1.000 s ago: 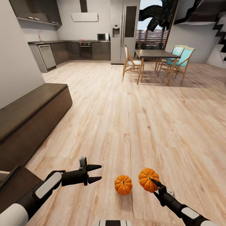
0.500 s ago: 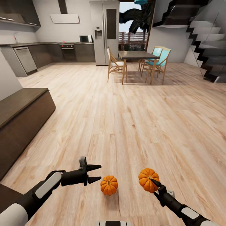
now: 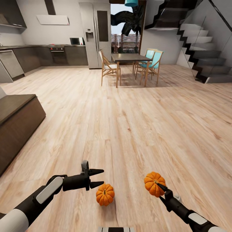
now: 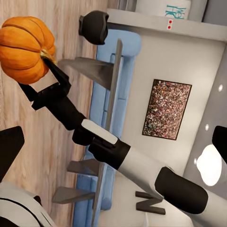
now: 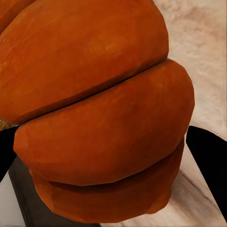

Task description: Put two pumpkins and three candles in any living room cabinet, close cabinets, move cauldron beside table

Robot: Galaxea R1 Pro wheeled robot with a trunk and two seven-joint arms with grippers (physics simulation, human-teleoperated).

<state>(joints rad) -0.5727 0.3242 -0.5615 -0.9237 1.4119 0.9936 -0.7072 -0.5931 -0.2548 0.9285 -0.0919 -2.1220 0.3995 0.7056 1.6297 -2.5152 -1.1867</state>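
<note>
1. your right end effector is pinching one pumpkin and holds it up above the wooden floor.
2. in the right wrist view that held pumpkin sits right up against the camera, with a dark fingertip at its side.
3. in the left wrist view you can see the same pumpkin in the grip of your right end effector.
4. your left end effector has its two pointed fingers spread apart, and there is nothing between them.
5. the second pumpkin lies on the floor, just beside your left end effector, a little below its tips and toward your right arm.
6. this pumpkin on the floor sits between your two end effectors, nearer to the left one.
7. the long dark brown cabinet stands well apart from your left end effector, out to its left and further ahead. its front looks closed.
8. far ahead of both end effectors stands a dining surface with chairs around it.
9. stairs rise far ahead on the side of your right end effector.
10. behind your right arm, the left wrist view shows a blue sofa against a wall.
</note>
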